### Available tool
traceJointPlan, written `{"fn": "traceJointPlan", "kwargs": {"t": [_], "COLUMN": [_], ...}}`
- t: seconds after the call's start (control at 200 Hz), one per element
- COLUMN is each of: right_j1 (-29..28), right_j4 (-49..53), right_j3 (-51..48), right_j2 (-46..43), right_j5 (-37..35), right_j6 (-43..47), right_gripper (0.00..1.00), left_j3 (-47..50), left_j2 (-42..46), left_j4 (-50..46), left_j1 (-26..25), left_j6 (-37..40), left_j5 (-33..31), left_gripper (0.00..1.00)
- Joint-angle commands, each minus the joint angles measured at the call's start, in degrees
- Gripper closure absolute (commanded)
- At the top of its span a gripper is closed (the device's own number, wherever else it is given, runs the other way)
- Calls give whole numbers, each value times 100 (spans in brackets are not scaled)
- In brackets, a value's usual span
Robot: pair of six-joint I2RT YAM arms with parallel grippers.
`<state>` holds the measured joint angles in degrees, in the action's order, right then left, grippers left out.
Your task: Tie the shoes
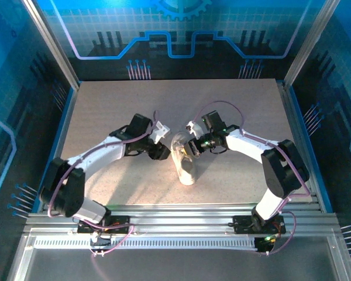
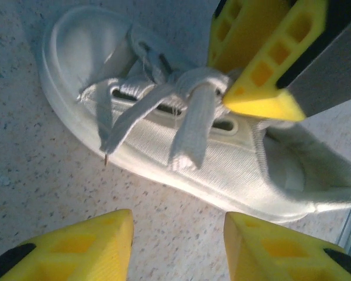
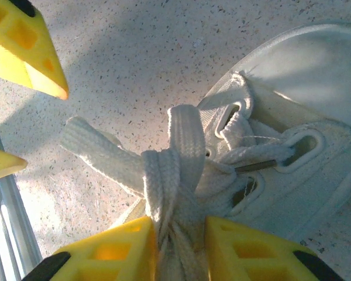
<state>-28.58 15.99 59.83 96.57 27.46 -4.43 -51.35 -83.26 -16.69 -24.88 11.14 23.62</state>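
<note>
On the left, the left gripper [image 2: 176, 225] hangs just beside the shoe, its fingers spread with nothing between them. The shoe [image 1: 185, 161] lies near the middle of the table [image 1: 105, 105], a little toward the near edge, between the two arms. Its laces [image 3: 181, 146] are flat woven tape, crossed over the eyelets and gathered into one bunch. On the right, the right gripper [image 3: 178, 229] pinches that bunch tight. From where I stand the shoe looks light and would likely slide on the table if a lace were tugged hard. The laces look limp and floppy, so I'd take a loose end close to the crossing rather than at its tip.
</note>
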Motion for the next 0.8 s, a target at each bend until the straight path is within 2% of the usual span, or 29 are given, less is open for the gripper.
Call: {"fn": "traceJointPlan", "kwargs": {"t": [0.0, 0.115, 0.395, 0.53, 0.645, 0.796], "right_j1": [0, 23, 77, 217, 553, 892], "right_j4": [115, 97, 53, 128, 40, -12], "right_j3": [74, 57, 67, 141, 76, 20], "right_j2": [26, 9, 5, -94, -408, -682], "right_j5": [153, 189, 307, 420, 637, 731], "right_j6": [67, 45, -41, -173, -424, -640], "right_gripper": [72, 72, 72, 57, 52, 51], "left_j3": [685, 1114, 1259, 1201, 1198, 1185], "left_j2": [315, 324, -29, -215, -308, -375], "left_j4": [1817, 2616, 3309, 3294, 3277, 3298], "left_j1": [-177, -348, -378, -379, -383, -385], "left_j6": [-652, -900, -1473, -1469, -1431, -1377], "left_j5": [92, -290, -738, -656, -602, -569], "left_gripper": [54, 51, 49, 50, 51, 53]}}
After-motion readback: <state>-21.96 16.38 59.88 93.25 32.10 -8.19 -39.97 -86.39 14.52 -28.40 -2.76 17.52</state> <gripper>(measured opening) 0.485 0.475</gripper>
